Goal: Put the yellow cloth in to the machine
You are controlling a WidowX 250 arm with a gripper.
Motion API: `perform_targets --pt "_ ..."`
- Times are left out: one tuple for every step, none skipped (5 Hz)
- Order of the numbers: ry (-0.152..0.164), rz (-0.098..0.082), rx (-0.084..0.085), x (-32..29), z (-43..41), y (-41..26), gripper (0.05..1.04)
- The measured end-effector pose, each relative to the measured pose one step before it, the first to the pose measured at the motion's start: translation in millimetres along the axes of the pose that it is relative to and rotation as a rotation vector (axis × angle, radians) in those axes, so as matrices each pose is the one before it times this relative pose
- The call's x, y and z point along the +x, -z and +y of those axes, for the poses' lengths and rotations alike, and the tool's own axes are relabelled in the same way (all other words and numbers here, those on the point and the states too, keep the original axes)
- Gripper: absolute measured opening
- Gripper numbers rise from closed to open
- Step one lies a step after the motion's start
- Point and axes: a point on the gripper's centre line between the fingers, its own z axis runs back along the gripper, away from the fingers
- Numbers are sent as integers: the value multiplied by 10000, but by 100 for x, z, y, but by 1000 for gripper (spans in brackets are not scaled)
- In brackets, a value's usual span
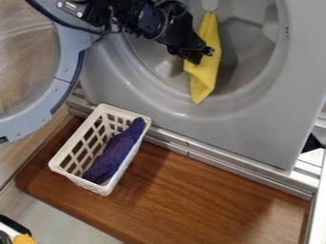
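Note:
The black gripper (202, 53) is at the round opening of the grey machine (248, 128), having come in from the top edge. Right at it is the yellow cloth (205, 76), a long narrow strip. Its upper part runs up behind and to the right of the gripper, over the opening. The lower end tapers to a point over the bottom rim of the opening. Whether the gripper has hold of the cloth is unclear, as its tip overlaps the cloth.
The machine's round door (66, 71) stands open at the left. Below the opening, a white basket (60, 159) with a purple cloth (117, 151) sits on a brown wooden board (191, 190). A metal rail (223, 162) runs between machine and board.

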Motion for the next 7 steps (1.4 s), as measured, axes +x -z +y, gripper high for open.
perform_targets --pt "-375 340 -227 276 -663 95 272" --pt "-223 -56 -180 422 -318 -84 553" --pt "-269 -361 -745 894 -1269 -453 854" --pt "284 -955 -270 1934 -1527 -2448 1011" --pt "144 -582 256 -436 -967 -2796 1007" --pt "-21 450 401 -1217 78 -2759 1001" --pt "-428 2527 497 -3810 532 -954 1001"
